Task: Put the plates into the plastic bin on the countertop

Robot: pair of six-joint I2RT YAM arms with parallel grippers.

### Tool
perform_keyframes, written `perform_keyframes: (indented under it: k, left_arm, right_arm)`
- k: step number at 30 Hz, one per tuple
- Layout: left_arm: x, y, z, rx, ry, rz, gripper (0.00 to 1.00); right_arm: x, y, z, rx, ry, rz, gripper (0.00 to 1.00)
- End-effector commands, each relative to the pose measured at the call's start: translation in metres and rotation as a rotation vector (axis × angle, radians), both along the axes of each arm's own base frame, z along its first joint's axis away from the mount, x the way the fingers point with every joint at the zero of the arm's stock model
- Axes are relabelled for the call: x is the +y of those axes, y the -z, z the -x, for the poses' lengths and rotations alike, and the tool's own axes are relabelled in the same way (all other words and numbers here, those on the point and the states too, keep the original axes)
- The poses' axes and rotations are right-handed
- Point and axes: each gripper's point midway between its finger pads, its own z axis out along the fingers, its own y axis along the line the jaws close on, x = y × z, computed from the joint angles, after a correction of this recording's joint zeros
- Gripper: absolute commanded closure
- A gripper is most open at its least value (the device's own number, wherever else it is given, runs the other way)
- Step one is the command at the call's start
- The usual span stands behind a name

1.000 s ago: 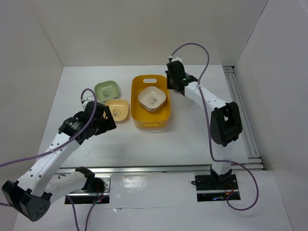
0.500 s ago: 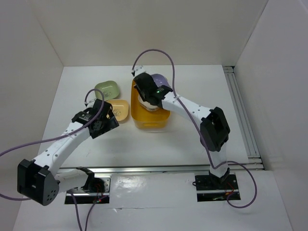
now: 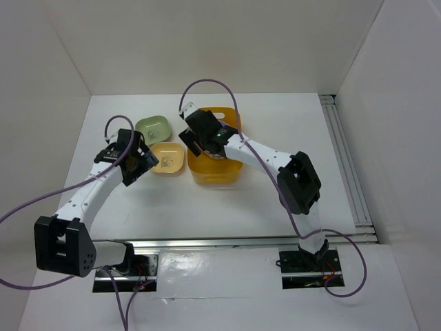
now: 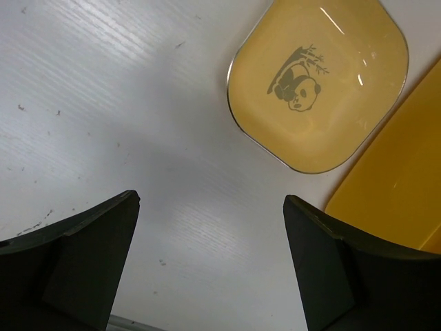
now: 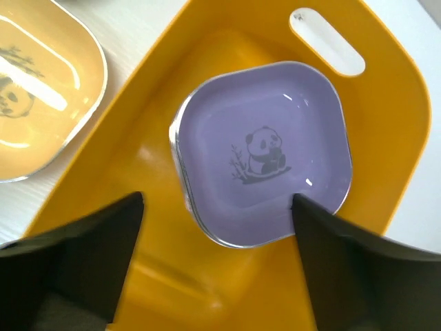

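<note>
Lavender plate (image 5: 265,169) lies in the plastic bin (image 5: 386,89), directly beneath the open, empty right claw (image 5: 217,205).

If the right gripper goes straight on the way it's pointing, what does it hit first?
Most likely the lavender plate lying in the yellow bin. The open right gripper points down at the plate's edge, though depth is hard to judge.

From above, you cannot see most of the inside of the plastic bin (image 3: 215,174), since the right arm (image 3: 258,150) lies across it; your right wrist view cuts the yellow plate (image 5: 34,103) off at its left edge, and beneath the lavender plate (image 5: 265,172) only 1 thin pale rim shows of whatever lies under it.
</note>
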Motion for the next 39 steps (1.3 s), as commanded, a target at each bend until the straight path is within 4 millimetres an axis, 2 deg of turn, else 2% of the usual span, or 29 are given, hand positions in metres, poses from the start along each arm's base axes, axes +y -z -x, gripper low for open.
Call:
perform_keyframes:
  k: [1, 3, 4, 5, 6, 7, 8, 10, 11, 12, 13, 14, 15, 16, 17, 19, 20, 21, 23, 24, 27, 28, 30, 32, 34, 35, 37, 38, 39]
  left_arm:
    - [-0.007, 0.004, -0.012, -0.041, 0.021, 0.039, 0.01]
    - [-0.005, 0.008, -0.021, -0.055, 0.012, 0.04, 0.01]
    - [-0.006, 0.011, -0.025, -0.054, 0.012, 0.04, 0.01]
    - [-0.005, 0.023, -0.029, -0.027, 0.008, 0.044, 0.01]
    - [-0.005, 0.027, -0.035, -0.029, 0.015, 0.04, 0.01]
    - [-0.002, 0.03, -0.041, -0.027, 0.005, 0.04, 0.01]
    - [-0.002, 0.044, -0.043, 0.006, 0.004, 0.036, 0.01]
    - [-0.004, 0.047, -0.058, -0.008, 0.012, 0.033, 0.01]
    - [-0.004, 0.051, -0.062, -0.005, 0.012, 0.033, 0.01]
    - [-0.002, 0.064, -0.064, 0.024, 0.02, 0.014, 0.01]
    - [-0.003, 0.065, -0.07, 0.017, 0.02, 0.015, 0.01]
    - [0.001, 0.069, -0.073, 0.025, 0.007, -0.007, 0.01]
    - [0.001, 0.07, -0.079, 0.018, 0.007, -0.006, 0.02]
    - [0.005, 0.083, -0.077, 0.054, -0.002, -0.009, 0.02]
    - [0.005, 0.084, -0.083, 0.043, -0.015, -0.012, 0.05]
    - [0.005, 0.094, -0.081, 0.068, -0.025, -0.008, 0.07]
    - [0.008, 0.102, -0.076, 0.084, -0.031, -0.021, 0.1]
    - [0.013, 0.105, -0.073, 0.093, -0.044, -0.029, 0.23]
    - [0.015, 0.112, -0.062, 0.102, -0.08, -0.021, 0.33]
    - [0.015, 0.109, -0.059, 0.095, -0.089, -0.016, 0.5]
    - [0.024, 0.101, -0.046, 0.065, -0.147, -0.041, 0.71]
    - [0.026, 0.089, -0.045, 0.039, -0.153, -0.047, 0.77]
    - [0.038, 0.084, -0.03, 0.067, -0.203, -0.081, 0.98]
    - [0.044, 0.062, -0.024, 0.04, -0.247, -0.098, 1.0]
    - [0.05, 0.042, -0.01, 0.036, -0.282, -0.112, 1.0]
    - [0.052, 0.015, -0.007, -0.045, -0.313, -0.097, 1.0]
    - [0.04, -0.017, -0.005, -0.143, -0.285, -0.056, 1.0]
    - [0.034, -0.03, -0.003, -0.19, -0.269, -0.03, 1.0]
    - [0.027, -0.061, -0.005, -0.298, -0.233, 0.011, 1.0]
  right_arm:
    - [0.027, -0.065, -0.003, -0.139, -0.063, -0.115, 0.0]
    - [0.033, -0.088, 0.01, -0.174, -0.073, -0.152, 0.0]
    - [0.033, -0.087, 0.017, -0.179, -0.075, -0.149, 0.0]
    - [0.031, -0.094, 0.022, -0.195, -0.069, -0.153, 0.0]
    - [0.031, -0.112, 0.036, -0.215, -0.076, -0.184, 0.0]
    - [0.028, -0.119, 0.039, -0.22, -0.068, -0.209, 0.0]
    - [0.022, -0.127, 0.053, -0.223, -0.077, -0.227, 0.0]
    - [0.018, -0.136, 0.065, -0.232, -0.082, -0.264, 0.0]
    - [0.014, -0.127, 0.075, -0.216, -0.081, -0.255, 0.0]
    - [0.012, -0.145, 0.089, -0.232, -0.09, -0.311, 0.0]
    - [0.01, -0.151, 0.096, -0.242, -0.094, -0.341, 0.0]
    - [0.005, -0.14, 0.105, -0.226, -0.098, -0.336, 0.0]
    - [-0.002, -0.157, 0.116, -0.243, -0.11, -0.387, 0.0]
    - [0.001, -0.16, 0.128, -0.245, -0.126, -0.42, 0.0]
    - [-0.006, -0.159, 0.137, -0.238, -0.13, -0.43, 0.0]
    - [-0.009, -0.16, 0.146, -0.235, -0.139, -0.444, 0.0]
    - [-0.01, -0.161, 0.15, -0.239, -0.14, -0.446, 0.0]
    - [-0.014, -0.158, 0.15, -0.241, -0.13, -0.437, 0.0]
    - [-0.016, -0.163, 0.153, -0.25, -0.129, -0.446, 0.0]
    - [-0.016, -0.159, 0.153, -0.245, -0.129, -0.438, 0.0]
    - [-0.01, -0.157, 0.155, -0.237, -0.134, -0.443, 0.0]
    - [-0.008, -0.156, 0.154, -0.23, -0.134, -0.433, 0.0]
    - [-0.007, -0.157, 0.156, -0.234, -0.123, -0.435, 0.0]
    - [-0.004, -0.158, 0.158, -0.234, -0.113, -0.444, 0.0]
    - [-0.01, -0.161, 0.157, -0.241, -0.086, -0.448, 0.0]
    - [-0.014, -0.167, 0.157, -0.249, -0.07, -0.468, 0.0]
    - [-0.025, -0.166, 0.154, -0.267, -0.017, -0.473, 0.0]
    - [-0.031, -0.175, 0.155, -0.277, 0.014, -0.511, 0.0]
    - [-0.036, -0.173, 0.155, -0.278, 0.04, -0.518, 0.0]
